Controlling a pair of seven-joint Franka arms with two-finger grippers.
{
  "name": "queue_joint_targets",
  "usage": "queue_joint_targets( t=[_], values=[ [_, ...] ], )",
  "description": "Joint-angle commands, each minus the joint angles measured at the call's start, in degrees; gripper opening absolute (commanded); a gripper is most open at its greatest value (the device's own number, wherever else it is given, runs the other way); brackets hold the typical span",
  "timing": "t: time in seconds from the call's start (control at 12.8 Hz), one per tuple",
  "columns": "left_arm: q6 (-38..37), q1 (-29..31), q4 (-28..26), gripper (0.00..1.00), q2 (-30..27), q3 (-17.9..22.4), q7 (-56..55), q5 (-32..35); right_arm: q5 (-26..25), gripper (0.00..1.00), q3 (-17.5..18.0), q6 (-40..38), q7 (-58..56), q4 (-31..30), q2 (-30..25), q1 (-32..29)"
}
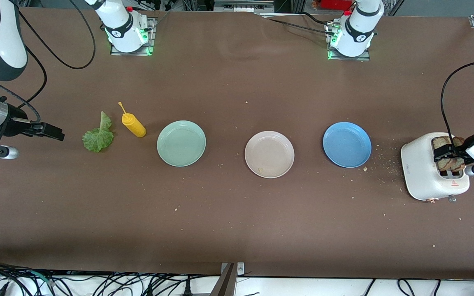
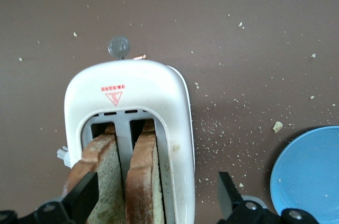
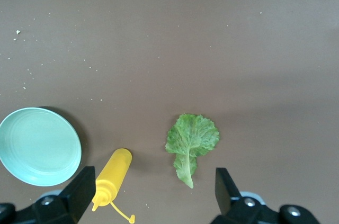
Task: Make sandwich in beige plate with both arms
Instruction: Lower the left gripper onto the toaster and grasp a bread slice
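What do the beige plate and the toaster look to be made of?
Beige plate: probably matte plastic or melamine; flat, even colour with a soft, dull rim highlight. Toaster: probably glossy white plastic shell; smooth rounded corners, with a grey, possibly metal panel around the slots.

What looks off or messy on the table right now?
Crumbs are scattered on the brown table between the blue plate and the toaster; a few specks lie in the beige plate. The yellow squeeze bottle lies on its side beside the lettuce leaf. Nothing looks damaged.
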Motion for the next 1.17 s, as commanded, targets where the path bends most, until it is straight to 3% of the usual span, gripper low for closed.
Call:
queue_joint_targets(
  t=[0.0, 0.08, 0.16, 0.23, 0.47, 1.09],
  values=[
    [-0.74, 0.47, -1.81, 0.80, -1.23, -0.47, -2.21, 1.59, 0.81, 1.00, 0.25, 0.31, 0.60, -0.75, -0.88, -0.20],
    [-1.80, 0.56, -1.90, 0.55, -1.23, -0.47, -2.29, 1.59, 0.81, 1.00, 0.25, 0.31, 0.52, -0.75, -0.88, -0.20],
    [-2.50, 1.25, -1.81, 0.45, -1.14, -0.47, -2.29, 1.59, 0.90, 1.00, 0.25, 0.40, 0.60, -0.75, -0.88, -0.20],
    [-2.94, 1.61, -1.81, 0.03, -1.14, -0.47, -2.55, 1.59, 0.90, 1.00, 0.25, 0.40, 0.52, -0.75, -0.88, -0.20],
    [-6.90, 1.61, -1.11, 0.00, -1.31, -0.56, -3.35, 1.59, 0.81, 1.00, 0.25, 0.40, 0.52, -0.75, -0.88, -0.20],
    [-7.43, 1.61, 0.21, 0.00, -2.10, -0.82, -3.09, 1.59, 0.90, 1.00, 0.25, 0.40, 0.61, -0.84, -0.80, -0.29]
  ],
)
